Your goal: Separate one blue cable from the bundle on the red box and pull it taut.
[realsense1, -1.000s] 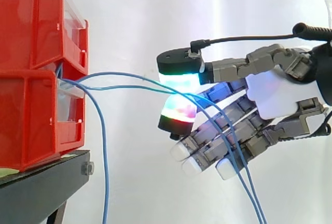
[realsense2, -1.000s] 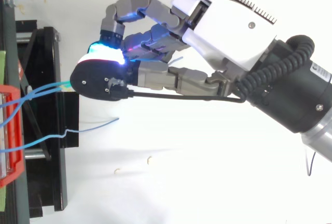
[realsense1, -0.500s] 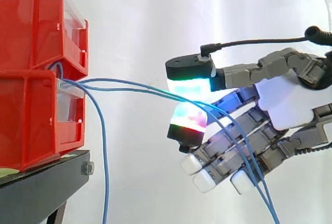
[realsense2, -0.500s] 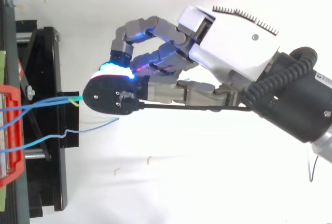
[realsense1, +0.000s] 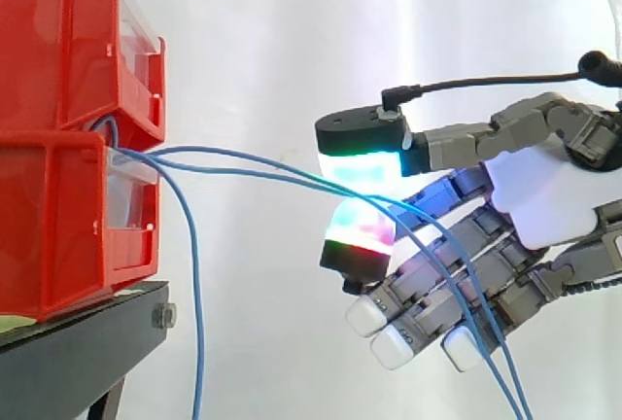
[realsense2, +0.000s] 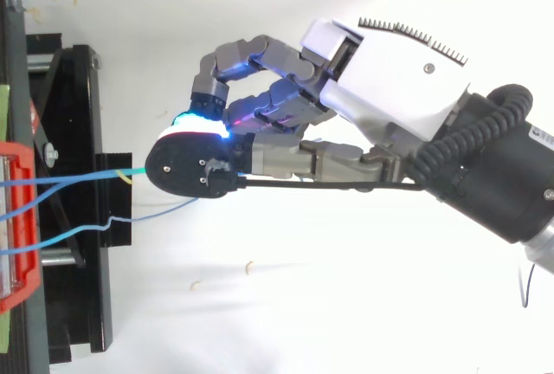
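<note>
Blue cable (realsense2: 95, 175) pinched between glowing pads (realsense1: 362, 165) of robot hand (realsense1: 544, 196); hand has drawn rightward from red box (realsense1: 58, 216); span straighter, not yet taut.

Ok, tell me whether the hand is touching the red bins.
Apart. The side view shows bare white curtain between the hand and the red bins; just the blue cables cross that gap.

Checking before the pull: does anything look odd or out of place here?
Two blue cables, not one, seem to run from the red bins into the pinch of the hand; a third cable hangs loose beside the stand. Small crumbs lie on the white floor.
</note>
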`<state>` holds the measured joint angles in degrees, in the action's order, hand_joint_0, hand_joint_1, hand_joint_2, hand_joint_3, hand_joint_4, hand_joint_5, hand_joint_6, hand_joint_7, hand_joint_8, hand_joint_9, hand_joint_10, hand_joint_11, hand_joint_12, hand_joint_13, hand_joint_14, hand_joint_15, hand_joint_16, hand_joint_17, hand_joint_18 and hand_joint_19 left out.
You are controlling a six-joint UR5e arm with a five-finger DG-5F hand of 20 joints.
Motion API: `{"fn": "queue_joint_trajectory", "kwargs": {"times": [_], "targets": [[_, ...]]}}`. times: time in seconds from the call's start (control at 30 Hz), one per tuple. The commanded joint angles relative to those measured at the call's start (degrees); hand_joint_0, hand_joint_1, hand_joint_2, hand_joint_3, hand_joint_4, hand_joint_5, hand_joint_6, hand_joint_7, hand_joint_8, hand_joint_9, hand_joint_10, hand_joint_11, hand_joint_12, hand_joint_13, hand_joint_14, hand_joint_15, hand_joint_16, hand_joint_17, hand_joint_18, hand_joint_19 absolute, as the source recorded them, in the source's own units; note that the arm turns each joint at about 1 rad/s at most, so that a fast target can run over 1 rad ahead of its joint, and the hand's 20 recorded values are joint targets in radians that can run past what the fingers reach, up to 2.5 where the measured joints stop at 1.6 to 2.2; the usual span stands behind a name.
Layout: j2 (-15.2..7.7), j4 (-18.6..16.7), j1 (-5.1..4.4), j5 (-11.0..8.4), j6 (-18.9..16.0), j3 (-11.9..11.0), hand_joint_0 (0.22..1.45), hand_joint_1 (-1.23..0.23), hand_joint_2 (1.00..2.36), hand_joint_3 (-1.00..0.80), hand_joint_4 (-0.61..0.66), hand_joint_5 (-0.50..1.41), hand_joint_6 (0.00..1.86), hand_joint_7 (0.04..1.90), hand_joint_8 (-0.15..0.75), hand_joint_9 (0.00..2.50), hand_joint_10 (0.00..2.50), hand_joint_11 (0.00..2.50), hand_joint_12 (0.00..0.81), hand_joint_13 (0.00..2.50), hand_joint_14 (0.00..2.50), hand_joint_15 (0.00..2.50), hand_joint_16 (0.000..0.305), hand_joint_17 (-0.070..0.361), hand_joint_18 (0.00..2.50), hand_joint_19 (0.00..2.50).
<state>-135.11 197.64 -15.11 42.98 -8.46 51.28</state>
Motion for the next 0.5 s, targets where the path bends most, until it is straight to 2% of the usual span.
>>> {"fn": "queue_joint_trajectory", "kwargs": {"times": [0.0, 0.47], "targets": [[-0.07, 0.02, -0.01, 0.0, 0.03, -0.04, 0.56, -0.72, 1.01, -0.35, 0.21, -0.12, 0.74, 1.02, 0.36, 1.03, 0.01, 0.54, 0.363, 0.87, 0.01, 0.39, 0.043, 0.096, 0.95, 0.53], [0.02, 0.02, -0.01, -0.09, 0.03, -0.04, 0.56, -0.72, 1.0, -0.45, 0.21, -0.12, 0.75, 1.03, 0.362, 1.04, 0.01, 0.53, 0.366, 0.87, 0.01, 0.39, 0.043, 0.097, 0.95, 0.53]]}}
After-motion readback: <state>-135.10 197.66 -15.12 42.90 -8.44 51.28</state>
